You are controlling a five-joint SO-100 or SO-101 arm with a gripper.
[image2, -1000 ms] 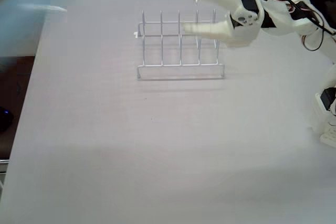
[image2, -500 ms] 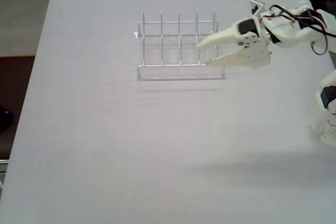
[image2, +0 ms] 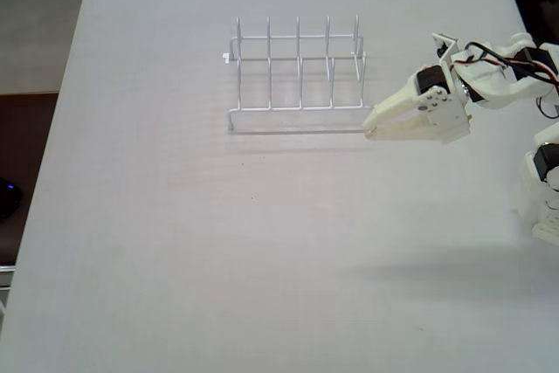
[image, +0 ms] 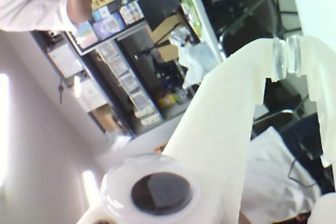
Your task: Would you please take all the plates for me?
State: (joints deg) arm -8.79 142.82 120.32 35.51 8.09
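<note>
Looking at the fixed view, you find no plates anywhere on your white table (image2: 218, 242); the white wire rack (image2: 297, 76), thin upright prongs on a rectangular base, stands with bare slots. Your gripper (image2: 370, 126) hangs just right of its corner, fingers together. The wrist view shows only blurred white plastic and room clutter.

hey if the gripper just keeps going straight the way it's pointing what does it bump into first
Probably the wire rack. In the fixed view the gripper points left, its tips right by the rack's near right corner. Its height over the table is unclear, so it might pass over the base bar instead.
</note>
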